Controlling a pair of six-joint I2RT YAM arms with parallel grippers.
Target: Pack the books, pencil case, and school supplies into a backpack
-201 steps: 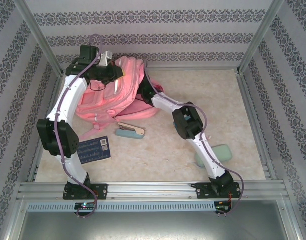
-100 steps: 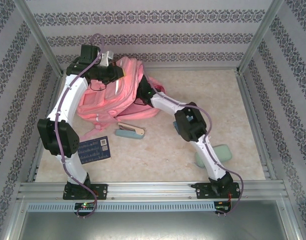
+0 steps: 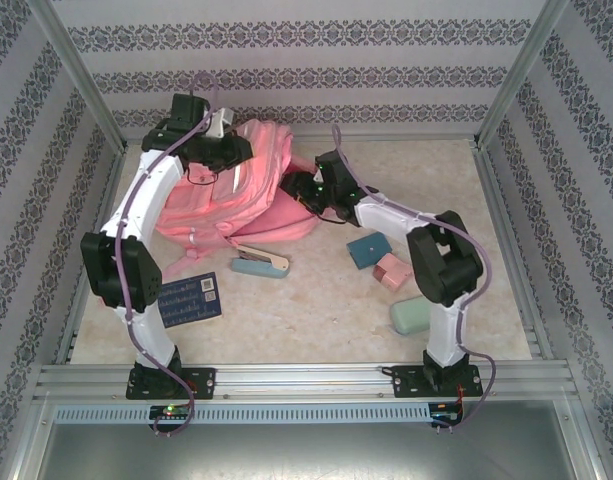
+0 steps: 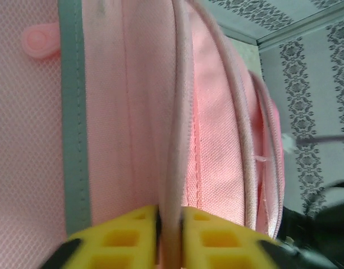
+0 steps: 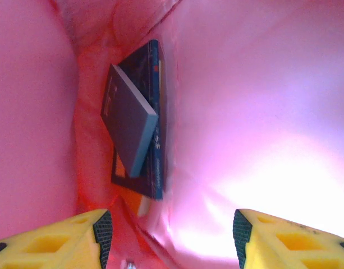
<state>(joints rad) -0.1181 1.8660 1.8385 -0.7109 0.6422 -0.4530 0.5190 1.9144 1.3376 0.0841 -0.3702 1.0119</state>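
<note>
1. At the back left of the table, the pink backpack lies slumped, with its open mouth turned to the right.
2. My left gripper sits at the bag's upper edge. From my left wrist, its yellow fingers are pressed together on a ridge of pink piping, with the fabric pinched between them and the mesh panel and grey trim of the bag rising ahead.
3. My right gripper is pushed into the mouth of the bag. From my right wrist, its jaws stand wide apart, with one yellow finger at the lower left and the other at the lower right. Pink lining glows on every side.
4. Deep in the bag, ahead of those open fingers, stand the books. A greyish one leans across a dark navy one, and a bit of orange-yellow shows beneath them.
5. Outside the bag, a navy book lies flat on the table just beside my left arm's elbow.
6. A small teal-and-pink stapler lies just below the bag's lower edge.
7. To the right of the bag, near my right forearm, a teal pad and a pink box sit just beside each other. I cannot tell whether they touch.
8. A pale green pencil case lies nearer the front, partly hidden behind my right arm.
</note>
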